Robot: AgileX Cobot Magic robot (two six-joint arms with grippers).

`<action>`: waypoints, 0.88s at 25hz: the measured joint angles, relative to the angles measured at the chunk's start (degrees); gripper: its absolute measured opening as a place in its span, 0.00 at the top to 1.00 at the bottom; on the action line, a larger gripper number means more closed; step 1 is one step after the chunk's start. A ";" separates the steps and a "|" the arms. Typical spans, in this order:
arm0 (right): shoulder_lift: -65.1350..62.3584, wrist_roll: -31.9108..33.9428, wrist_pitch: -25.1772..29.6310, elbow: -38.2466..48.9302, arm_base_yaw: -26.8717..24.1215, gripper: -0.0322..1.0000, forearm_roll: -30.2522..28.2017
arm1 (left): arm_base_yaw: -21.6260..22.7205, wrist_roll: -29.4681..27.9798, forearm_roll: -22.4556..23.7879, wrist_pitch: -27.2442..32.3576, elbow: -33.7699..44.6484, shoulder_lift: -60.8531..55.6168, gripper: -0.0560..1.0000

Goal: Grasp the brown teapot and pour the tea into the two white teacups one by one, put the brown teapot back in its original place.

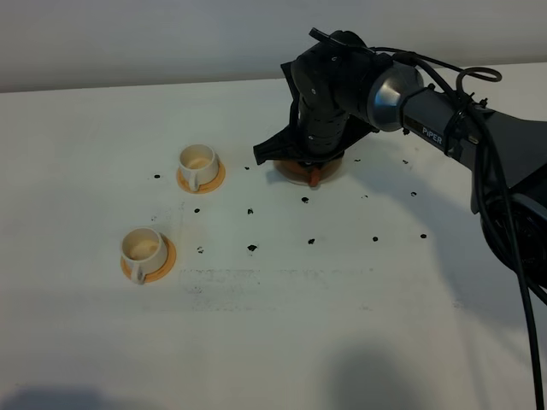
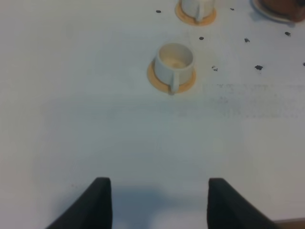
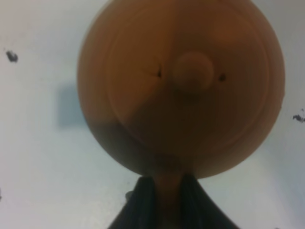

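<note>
The brown teapot [image 3: 190, 86] fills the right wrist view, seen from above with its knobbed lid. My right gripper [image 3: 167, 202] is shut on its handle. In the exterior high view the teapot [image 1: 313, 174] is mostly hidden under the right gripper [image 1: 314, 161] and sits on the pale coaster [image 1: 335, 169]. Two white teacups [image 1: 198, 162] [image 1: 143, 247] stand on orange saucers to the left, handles toward the front. My left gripper [image 2: 159, 202] is open and empty, low over bare table, short of the nearer cup [image 2: 175, 62]. The farther cup [image 2: 195, 7] and the teapot [image 2: 286, 5] show at the frame's top.
Small black marks [image 1: 253, 248] dot the white table [image 1: 282, 333] between the cups and the teapot. The right arm [image 1: 479, 128] reaches in from the right edge with cables hanging beside it. The left arm is out of the exterior high view.
</note>
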 joint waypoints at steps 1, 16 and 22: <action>0.00 -0.44 0.00 0.00 0.00 0.86 0.00 | 0.00 0.00 0.00 0.00 0.00 0.00 0.53; -0.37 -1.42 -0.49 0.09 -0.06 0.86 -1.50 | 0.00 0.00 0.00 0.00 0.00 0.00 0.53; -0.84 -1.48 -1.94 0.11 -0.06 0.86 -1.67 | 0.00 0.00 0.00 0.00 0.00 0.00 0.53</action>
